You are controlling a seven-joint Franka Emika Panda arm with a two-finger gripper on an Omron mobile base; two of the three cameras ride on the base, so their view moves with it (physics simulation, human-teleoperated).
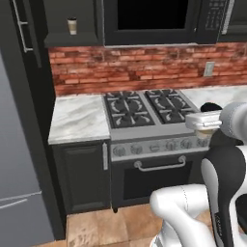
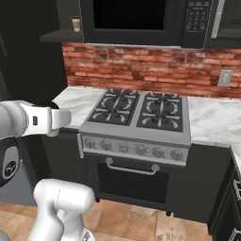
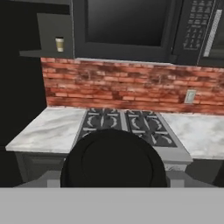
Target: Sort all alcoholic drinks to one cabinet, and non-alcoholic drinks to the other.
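Observation:
A tan paper coffee cup (image 1: pixel 72 25) with a dark lid stands on the shelf of the open upper cabinet, left of the microwave; it is also the small coffee cup (image 2: pixel 76 23) (image 3: pixel 59 44) high up in the other two views. My gripper (image 1: pixel 208 120) hangs in front of the stove, shut sideways on a second coffee cup (image 1: pixel 205 131), whose tan base (image 2: pixel 52 133) pokes out below the hand. That cup's dark lid (image 3: pixel 113 159) bulges up at the bottom of the hand view and hides the fingertips.
A gas stove (image 1: pixel 144 108) with an oven below sits under a black microwave (image 1: pixel 149 19). Marble counters (image 1: pixel 77 118) flank it, backed by a brick wall. A grey fridge (image 1: pixel 19 144) stands at the far left. The open cabinet shelf (image 1: pixel 72 39) is dark.

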